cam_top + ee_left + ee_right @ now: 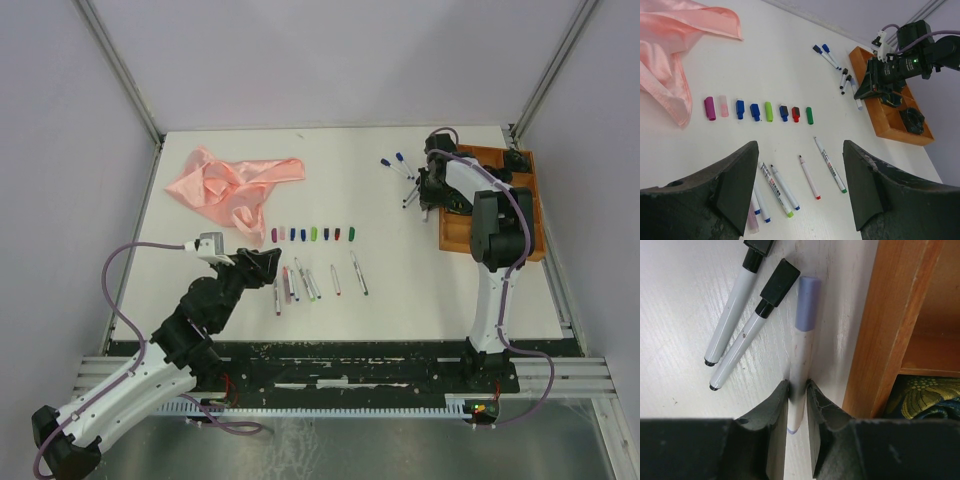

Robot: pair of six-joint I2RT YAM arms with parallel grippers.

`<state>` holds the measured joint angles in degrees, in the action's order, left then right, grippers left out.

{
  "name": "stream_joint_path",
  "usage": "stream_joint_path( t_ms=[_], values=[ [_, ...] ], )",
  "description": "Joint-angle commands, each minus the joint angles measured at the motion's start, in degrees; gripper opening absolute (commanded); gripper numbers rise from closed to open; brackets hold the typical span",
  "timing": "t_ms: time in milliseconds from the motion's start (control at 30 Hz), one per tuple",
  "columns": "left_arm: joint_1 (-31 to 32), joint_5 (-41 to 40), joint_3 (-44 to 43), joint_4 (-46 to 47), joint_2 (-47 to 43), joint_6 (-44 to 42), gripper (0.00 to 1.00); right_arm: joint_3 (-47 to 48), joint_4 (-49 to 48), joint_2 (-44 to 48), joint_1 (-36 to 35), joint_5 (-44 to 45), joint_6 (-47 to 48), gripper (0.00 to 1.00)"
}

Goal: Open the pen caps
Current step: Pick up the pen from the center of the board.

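Step in hand: uncapping one of the remaining capped pens. The right tool [797, 390] is closed narrowly on the white barrel of a pen [801, 355] lying on the desk [685, 340] at the far right, just beside the wooden tray [875, 330]. Its lilac cap [807, 300] is on. The left tool [800, 167] is wide open and empty, above the uncapped pens [782, 187] near centre. Removed pen caps [768, 111] form a row mid-desk. Next, you likely must lift the pen and bring the left tool onto the cap.

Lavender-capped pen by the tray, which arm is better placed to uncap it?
Right: the right gripper is shut on that pen beside the tray. The left gripper hangs open near the loose caps.
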<state>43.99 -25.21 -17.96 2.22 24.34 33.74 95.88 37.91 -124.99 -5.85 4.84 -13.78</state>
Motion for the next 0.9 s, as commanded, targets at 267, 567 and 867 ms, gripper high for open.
stream_joint_path(
  t_ms=[267, 567, 867],
  values=[
    [0.0, -0.5, -0.1, 0.9, -1.3, 2.4, 0.75, -11.1, 0.8, 8.0, 0.3, 0.1, 4.4, 0.17],
    [0.0, 0.3, 0.1, 1.5, -1.2, 2.9, 0.75, -18.8, 0.9, 12.1, 0.2, -4.8, 11.4, 0.11],
    [0.0, 0.9, -0.4, 1.5, -0.8, 3.0, 0.75, -15.6, 4.7, 8.0, 0.2, -5.1, 15.7, 0.25]
  ],
)
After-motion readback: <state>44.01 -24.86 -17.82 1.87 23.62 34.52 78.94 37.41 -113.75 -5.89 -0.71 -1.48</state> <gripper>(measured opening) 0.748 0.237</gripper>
